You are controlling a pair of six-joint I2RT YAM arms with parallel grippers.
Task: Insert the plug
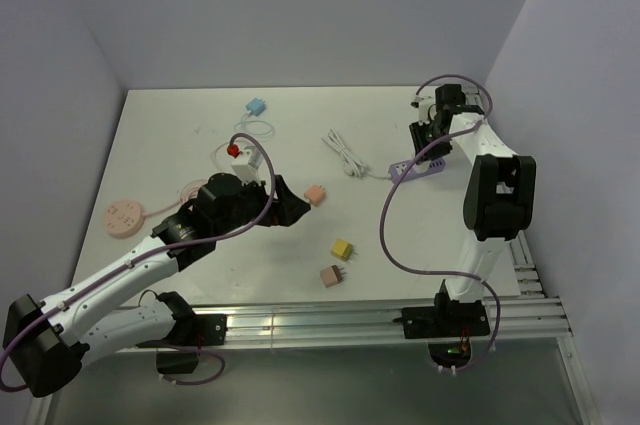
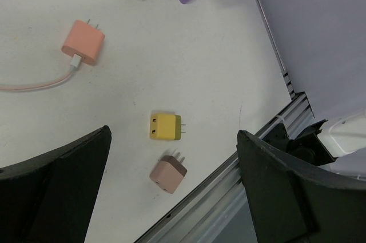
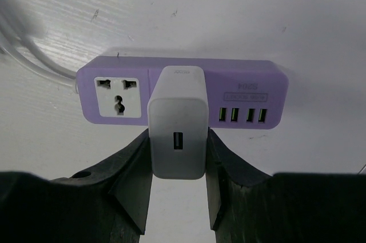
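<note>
Insertion is in hand: the right gripper (image 3: 177,157) is clamped on the white plug (image 3: 177,123), which sits on the purple power strip (image 3: 251,83) at two o'clock of the table (image 1: 170,135) (fully seated? unclear). Next move needs a straight push. The left gripper (image 2: 171,157) gapes, empty.

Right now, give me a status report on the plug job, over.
Left jaws open, empty, above yellow adapter and brown adapter. Right jaws shut on white plug, against purple power strip; seating unclear. Nothing blocking seen.
</note>
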